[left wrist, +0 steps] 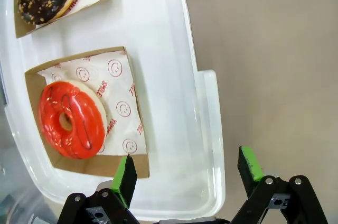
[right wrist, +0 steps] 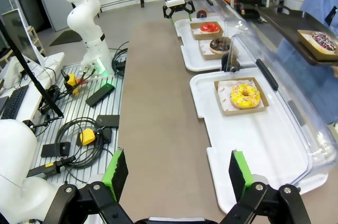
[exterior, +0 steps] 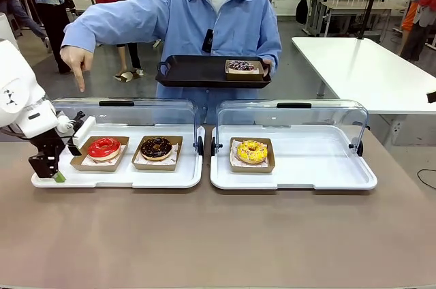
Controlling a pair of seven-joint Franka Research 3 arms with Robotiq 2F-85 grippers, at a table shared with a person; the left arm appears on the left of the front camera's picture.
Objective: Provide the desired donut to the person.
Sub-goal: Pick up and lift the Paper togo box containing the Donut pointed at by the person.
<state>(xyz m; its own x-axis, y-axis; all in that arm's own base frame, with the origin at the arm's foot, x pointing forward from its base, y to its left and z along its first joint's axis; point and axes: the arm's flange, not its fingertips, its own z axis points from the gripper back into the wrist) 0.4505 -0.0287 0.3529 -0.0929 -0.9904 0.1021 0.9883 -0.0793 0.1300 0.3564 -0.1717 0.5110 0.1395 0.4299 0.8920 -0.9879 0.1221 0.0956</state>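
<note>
Both jaws spread, L wrist: tray rim (left wrist: 209, 129) between, front: hand (exterior: 75, 59) pointing toward red donut (exterior: 103, 147)

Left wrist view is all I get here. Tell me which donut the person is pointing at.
Observer: The person's hand points straight down from beyond the left white tray, on the side of the red donut, not the chocolate donut.
Operator: Report where it should go.
Observer: The person holds a black tray at chest height, and one sprinkled donut already sits on it.
Operator: Give me the right arm.
Observer: The right gripper is open, over the table near the right white tray, which holds a yellow donut.
</note>
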